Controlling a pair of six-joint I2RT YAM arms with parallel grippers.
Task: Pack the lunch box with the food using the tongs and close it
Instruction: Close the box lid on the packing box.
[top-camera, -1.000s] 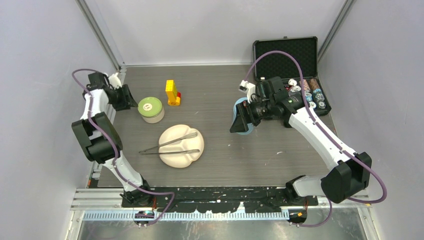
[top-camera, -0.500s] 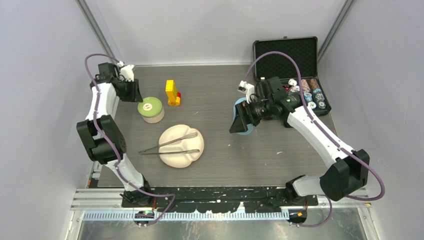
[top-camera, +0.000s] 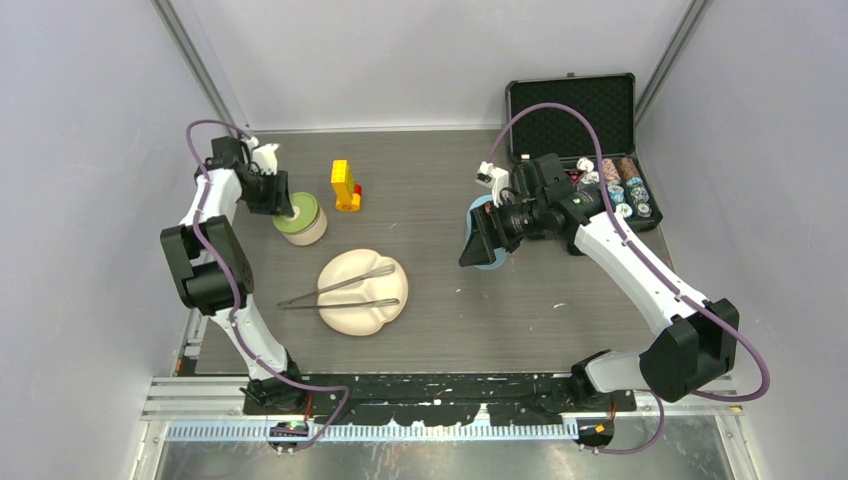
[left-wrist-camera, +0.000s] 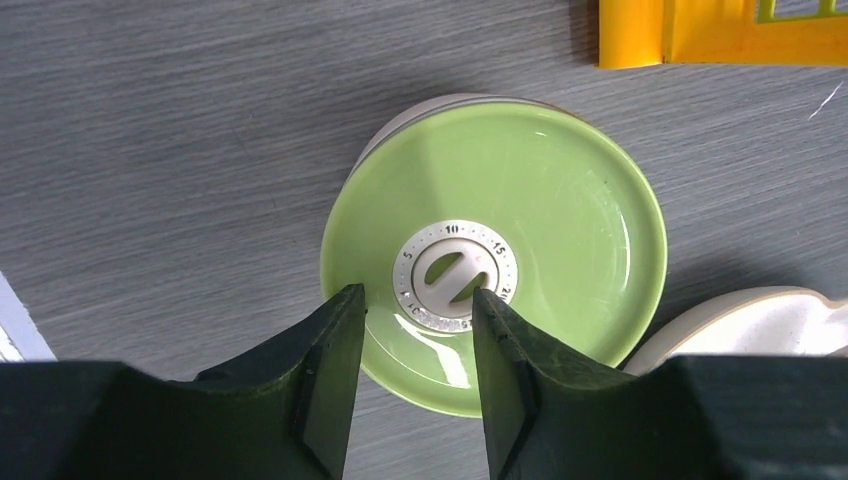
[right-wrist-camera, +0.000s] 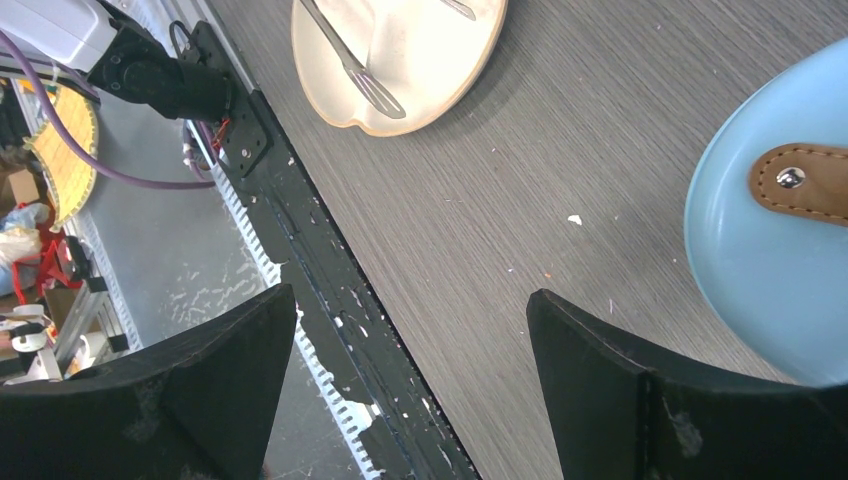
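The lunch box (top-camera: 482, 203) is a light-blue canister right of centre, its blue lid (right-wrist-camera: 740, 260) with the brown handle (right-wrist-camera: 800, 180) on top. My right gripper (top-camera: 478, 238) hangs wide open just beside and above it, its fingers (right-wrist-camera: 600, 390) holding nothing. The small bowl with the green lid (top-camera: 305, 222) stands at the left. My left gripper (left-wrist-camera: 415, 300) is open above the middle of the lid, over the white dial (left-wrist-camera: 455, 275). The tongs (top-camera: 340, 290) lie across the cream plate (top-camera: 385, 318). The food is out of view.
A black foam-lined case (top-camera: 570, 110) with poker chips (top-camera: 620, 185) stands open at the back right. A yellow block toy (top-camera: 344, 185) sits behind the plate, close to the green-lidded bowl. The black rail (right-wrist-camera: 300, 230) runs along the table's near edge.
My left arm has moved a little, from beside the green-lidded bowl to above it. The right arm has hardly moved.
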